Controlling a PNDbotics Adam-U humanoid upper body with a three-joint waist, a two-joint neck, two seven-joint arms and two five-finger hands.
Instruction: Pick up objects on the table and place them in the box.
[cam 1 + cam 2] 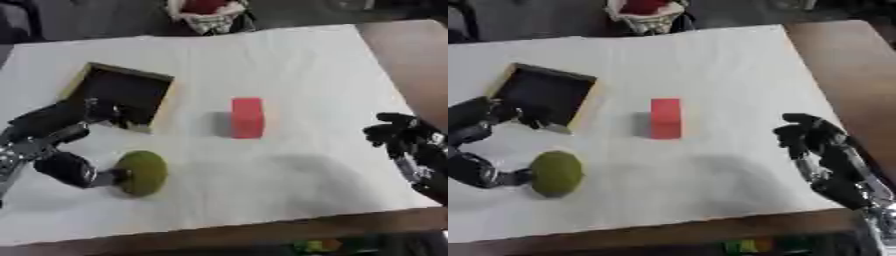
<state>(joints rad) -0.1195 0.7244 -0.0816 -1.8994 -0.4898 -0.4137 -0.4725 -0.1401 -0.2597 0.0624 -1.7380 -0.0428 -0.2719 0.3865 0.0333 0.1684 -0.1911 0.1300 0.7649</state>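
An olive-green round object (pixel 142 172) lies on the white cloth near the front left. My left hand (pixel 48 142) reaches in from the left and is open. Its thumb (pixel 83 172) hovers above the left side of the green object, while its fingers (pixel 101 111) spread up by the front edge of the box. The box (pixel 77 82) is wooden with a dark inside and sits at the left, with nothing visible in it. A red block (pixel 248 117) stands alone at the middle. My right hand (pixel 820 145) rests at the right edge, fingers up and relaxed, holding nothing.
The white cloth (pixel 289 60) covers most of the table, with brown tabletop (pixel 850 55) showing at the right and along the front edge. A pale basket with something red (pixel 207 12) sits beyond the far edge.
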